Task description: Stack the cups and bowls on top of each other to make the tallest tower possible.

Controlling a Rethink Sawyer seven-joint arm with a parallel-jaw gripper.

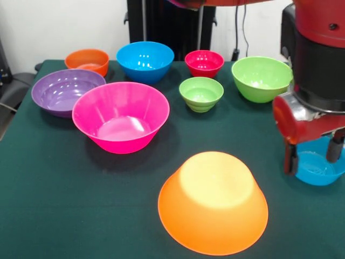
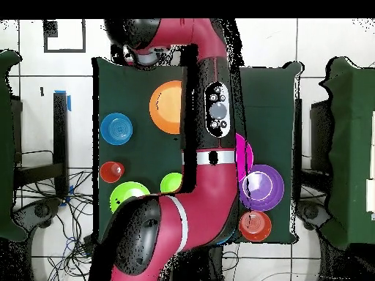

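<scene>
The largest orange bowl (image 1: pixel 213 202) (image 2: pixel 167 107) lies rim down near the table's front, with nothing on it. My gripper (image 1: pixel 313 154) hangs at the right, raised, with its fingers (image 1: pixel 291 159) apart and nothing between them. The small blue bowl (image 1: pixel 318 170) (image 2: pixel 116 128) stands upright behind and below it, untouched. In the overhead view the wrist (image 2: pixel 139 40) hides the gripper. The other bowls stand upright and apart: pink (image 1: pixel 121 116), purple (image 1: pixel 64 91), orange (image 1: pixel 87 61), blue (image 1: pixel 145 60), small red (image 1: pixel 204 63), small green (image 1: pixel 201 93) and green (image 1: pixel 262 78). No cup is in view.
The table has a dark green cloth (image 1: pixel 64 205). My arm (image 2: pixel 212 139) runs across the middle of the table in the overhead view and covers part of the pink bowl (image 2: pixel 244 157) and the blue bowl.
</scene>
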